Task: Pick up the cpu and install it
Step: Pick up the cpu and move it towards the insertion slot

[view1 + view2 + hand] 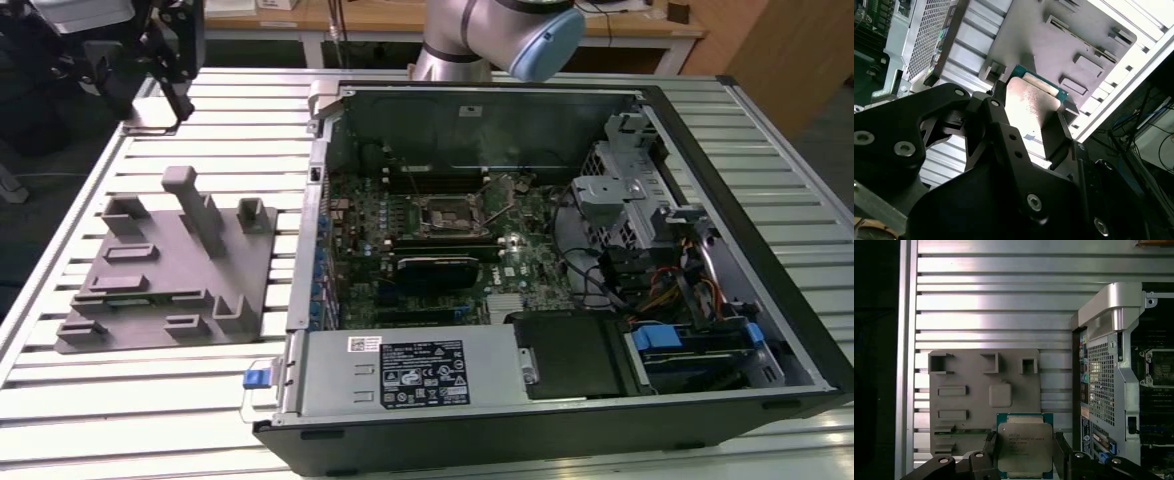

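Observation:
The cpu (1025,447), a flat silver square with a thin green rim, is clamped between my gripper's (1025,452) two black fingers (990,442). It hangs above the grey tray (969,405). In the second wrist view the cpu (1031,107) shows its shiny face, held at both sides by the gripper (1029,117), with the tray (1054,40) beyond it. In the exterior view the gripper (174,95) is high at the far left, behind the tray (147,270). The motherboard socket (445,212) sits inside the open case, to the gripper's right.
The open computer case (534,250) fills the exterior view's right, with its steel wall (1104,370) beside the tray. The tray has upright posts (200,205). A slatted metal table (214,400) carries everything. The arm's elbow (534,40) hangs over the case's far edge.

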Robot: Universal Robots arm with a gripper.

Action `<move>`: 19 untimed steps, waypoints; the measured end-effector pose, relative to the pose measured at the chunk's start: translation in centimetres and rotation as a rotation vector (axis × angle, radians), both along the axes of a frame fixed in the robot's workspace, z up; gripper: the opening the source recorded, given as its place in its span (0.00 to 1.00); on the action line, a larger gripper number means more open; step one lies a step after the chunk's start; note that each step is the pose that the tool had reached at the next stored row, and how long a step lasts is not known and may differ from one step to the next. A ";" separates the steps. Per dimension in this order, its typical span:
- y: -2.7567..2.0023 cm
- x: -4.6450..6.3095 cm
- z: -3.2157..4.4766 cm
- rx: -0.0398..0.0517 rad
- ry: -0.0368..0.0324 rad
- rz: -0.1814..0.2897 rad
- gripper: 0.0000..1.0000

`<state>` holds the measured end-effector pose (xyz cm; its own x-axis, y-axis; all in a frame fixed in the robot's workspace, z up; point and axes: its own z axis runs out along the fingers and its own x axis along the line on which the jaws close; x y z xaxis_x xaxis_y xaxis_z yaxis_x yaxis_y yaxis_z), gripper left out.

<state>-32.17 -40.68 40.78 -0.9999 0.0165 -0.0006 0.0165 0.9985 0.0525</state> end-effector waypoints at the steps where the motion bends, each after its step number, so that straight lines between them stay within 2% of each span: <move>1: 0.00 0.1 0.00 0.0000 0.0000 0.000 0.53; 19: 0.00 2.4 -0.01 0.0000 0.0001 0.000 0.53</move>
